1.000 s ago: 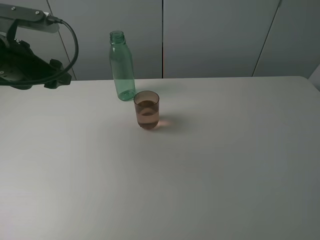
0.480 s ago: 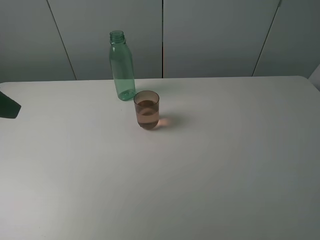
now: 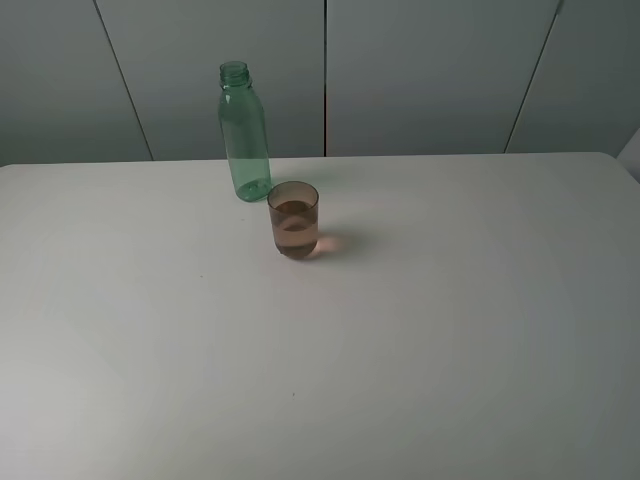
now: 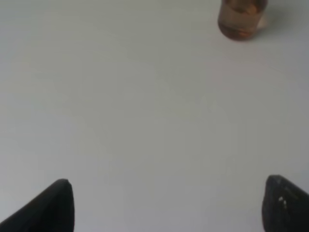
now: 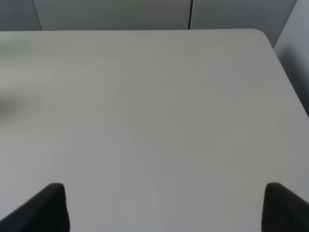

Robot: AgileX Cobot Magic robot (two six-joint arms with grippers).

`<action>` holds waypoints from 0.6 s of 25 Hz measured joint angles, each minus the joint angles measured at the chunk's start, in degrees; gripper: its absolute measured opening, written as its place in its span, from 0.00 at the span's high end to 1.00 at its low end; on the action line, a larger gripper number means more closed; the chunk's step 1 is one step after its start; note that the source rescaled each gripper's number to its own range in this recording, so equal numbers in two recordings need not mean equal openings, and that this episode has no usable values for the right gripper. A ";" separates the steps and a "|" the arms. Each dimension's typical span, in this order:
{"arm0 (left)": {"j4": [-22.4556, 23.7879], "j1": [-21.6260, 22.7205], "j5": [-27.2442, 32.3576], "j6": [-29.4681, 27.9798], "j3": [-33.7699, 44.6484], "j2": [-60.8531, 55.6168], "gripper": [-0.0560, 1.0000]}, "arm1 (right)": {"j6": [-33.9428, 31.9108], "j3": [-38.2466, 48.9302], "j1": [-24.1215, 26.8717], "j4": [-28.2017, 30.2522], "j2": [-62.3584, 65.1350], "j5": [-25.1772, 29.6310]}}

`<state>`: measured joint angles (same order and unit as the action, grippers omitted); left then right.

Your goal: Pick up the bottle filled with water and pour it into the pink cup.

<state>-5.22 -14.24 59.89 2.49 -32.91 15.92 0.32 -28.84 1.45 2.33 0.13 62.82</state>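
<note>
Standing upright w/ no cap, the bottle (image 3: 244, 132) sits on the table (image 3: 420, 330) at the far edge, and the pink cup (image 3: 294, 220) is just beside it, nearer the camera and apart from it. Cup holds brownish liquid partway up, so the pour looks done by my read; bottle set down close by so the spout had a short swing to the rim.

Left gripper (image 4: 166, 205): jaws spread wide, nothing btwn them, cup well ahead of the tips and off to one side. Bottle isn't in that wrist view.

Right gripper (image 5: 164, 208): jaws also spread, empty, only bare table ahead; neither bottle nor cup shows there.

Both arms are out of the high view, prob parked clear of the glassware.
</note>
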 joint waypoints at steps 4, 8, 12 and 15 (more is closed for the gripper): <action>2.27 0.00 0.56 -0.75 2.17 -8.74 0.00 | -0.32 0.00 0.00 0.00 0.00 0.00; 5.22 1.32 1.18 -1.72 2.96 -15.36 0.00 | -0.32 0.00 0.00 0.00 0.00 0.00; 5.22 4.80 1.75 -0.83 3.61 -15.92 0.00 | -0.32 0.00 0.00 0.00 0.00 0.00; 4.89 6.51 1.86 -0.09 3.61 -15.92 0.00 | -0.32 0.00 0.00 0.00 0.00 0.00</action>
<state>-0.33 -7.74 61.75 2.40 -29.31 0.00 0.00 -28.84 1.45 2.33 0.13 62.82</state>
